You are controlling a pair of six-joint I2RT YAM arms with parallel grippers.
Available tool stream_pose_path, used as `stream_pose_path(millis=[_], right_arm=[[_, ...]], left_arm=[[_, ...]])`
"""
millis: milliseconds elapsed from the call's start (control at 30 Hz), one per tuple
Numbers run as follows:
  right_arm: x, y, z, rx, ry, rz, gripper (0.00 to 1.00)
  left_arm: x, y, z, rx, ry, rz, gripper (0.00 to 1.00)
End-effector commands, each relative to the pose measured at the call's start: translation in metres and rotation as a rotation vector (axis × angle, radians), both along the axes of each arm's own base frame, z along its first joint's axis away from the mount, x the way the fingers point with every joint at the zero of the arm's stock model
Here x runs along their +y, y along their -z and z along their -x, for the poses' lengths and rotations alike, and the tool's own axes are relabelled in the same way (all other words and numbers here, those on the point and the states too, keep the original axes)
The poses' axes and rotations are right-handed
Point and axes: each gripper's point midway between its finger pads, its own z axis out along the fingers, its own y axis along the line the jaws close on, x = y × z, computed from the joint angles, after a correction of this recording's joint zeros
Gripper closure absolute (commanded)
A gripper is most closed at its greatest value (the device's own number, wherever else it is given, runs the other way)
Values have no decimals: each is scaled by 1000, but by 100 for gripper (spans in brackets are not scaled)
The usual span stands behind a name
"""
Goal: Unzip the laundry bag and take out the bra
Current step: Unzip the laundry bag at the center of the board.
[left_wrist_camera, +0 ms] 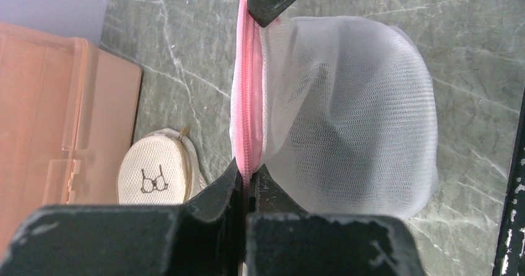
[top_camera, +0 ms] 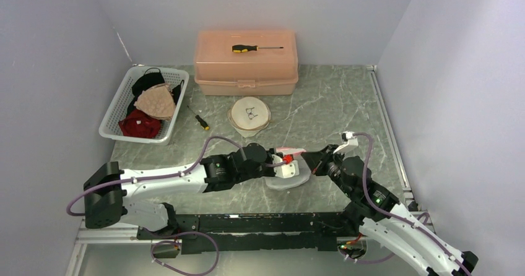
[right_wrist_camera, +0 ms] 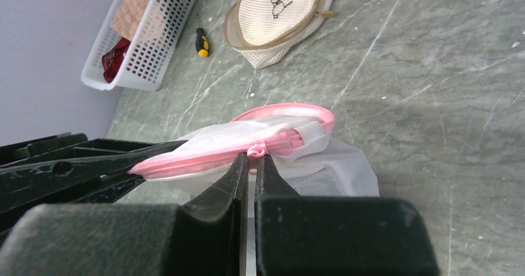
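A white mesh laundry bag (top_camera: 286,178) with a pink zipper (left_wrist_camera: 248,103) hangs between both grippers near the table's front middle. My left gripper (left_wrist_camera: 247,172) is shut on the bag's pink zipper edge. My right gripper (right_wrist_camera: 251,158) is shut on the pink zipper pull (right_wrist_camera: 255,149) with its white ribbon. In the left wrist view the right gripper's tip holds the zipper's far end. The bag (right_wrist_camera: 322,164) shows in the right wrist view too. No bra is visible through the mesh.
A second round beige mesh bag (top_camera: 249,114) with a bra drawing lies mid-table. A white basket (top_camera: 114,112) of clothes stands at the left. A peach plastic box (top_camera: 246,62) with a screwdriver (top_camera: 257,47) on it is at the back. A small screwdriver (top_camera: 202,122) lies beside the basket.
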Motion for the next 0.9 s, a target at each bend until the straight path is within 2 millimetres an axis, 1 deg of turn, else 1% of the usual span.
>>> stream_pose_path(millis=[0,267,433,500,533,633,667,700,767,800,867], right_arm=[[-19,-3,-21,-19,156,15,100],[-17,-3,-27,-11,172,19,100],[-16,-2,-25,-4,163,11,100],[-11,-8,-22,-26,125,-3,100],[-8,-12,-20,-40,103,-12,96],[-3,-28,-13,-84,44,-33,60],[-2,-32,-11,-93,29,-34,52],[-1,-36,-9,-92,16,-31,46],[1,-44,-6,-92,-5,-25,38],[1,-49,-5,-96,-12,-26,36],[-2,-55,-5,-100,-3,-23,34]], left_arm=[[18,-4,5,13,-41,2,97],[31,-2,5,12,-72,-8,97],[33,-2,4,12,-77,-11,97],[32,-2,6,17,-72,-9,97],[31,-1,6,19,-69,-9,96],[27,0,8,32,-62,-10,95],[26,1,8,33,-60,-14,95],[24,1,8,34,-58,-15,95],[21,2,9,37,-51,-17,95],[19,2,9,37,-47,-17,94],[16,0,8,30,-49,-18,95]])
